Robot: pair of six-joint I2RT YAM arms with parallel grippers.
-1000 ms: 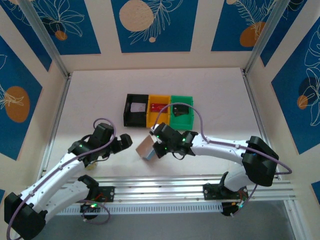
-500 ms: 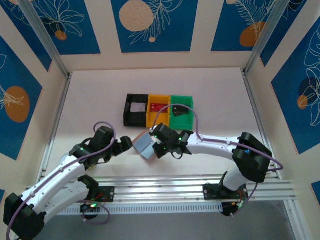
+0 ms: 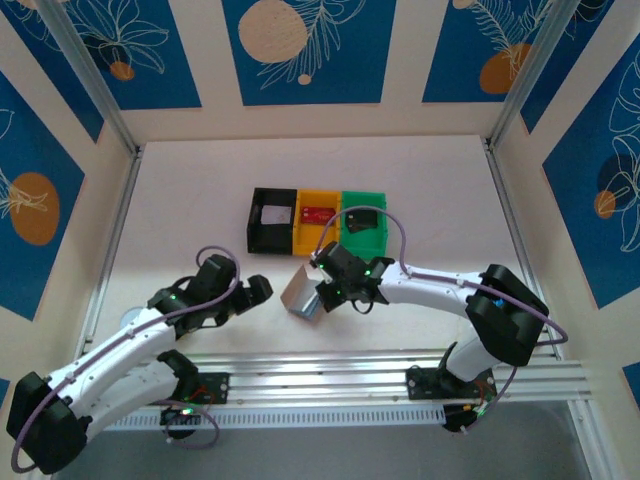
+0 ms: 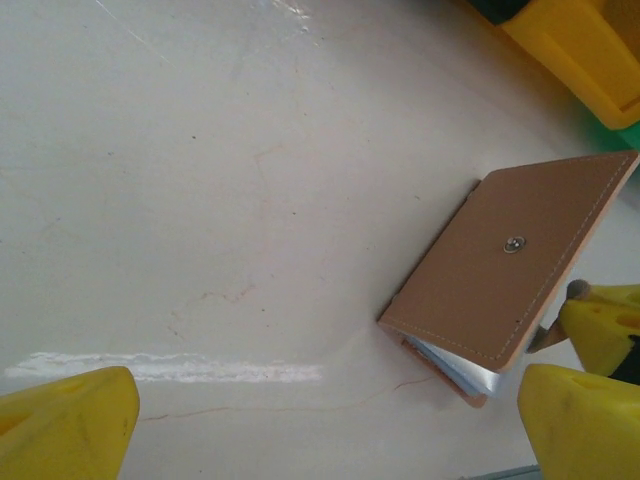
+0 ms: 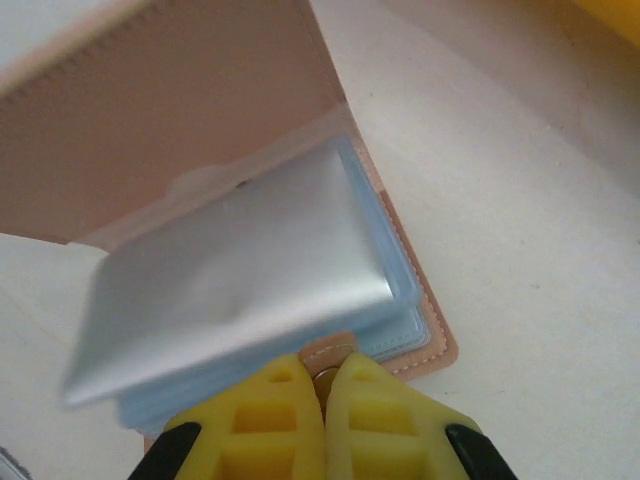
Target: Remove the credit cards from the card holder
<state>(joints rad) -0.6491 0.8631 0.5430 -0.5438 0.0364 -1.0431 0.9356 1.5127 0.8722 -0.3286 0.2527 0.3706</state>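
On white table (image 3: pixel 180 190), near front centre: flat tan leather-like bifold card holder (image 3: pixel 296 289), propped half open; its snap tab (image 5: pixel 326 352) is pinched by right gripper (image 5: pixel 325 376); left gripper (image 3: pixel 260 288) is held spread wide just beside.
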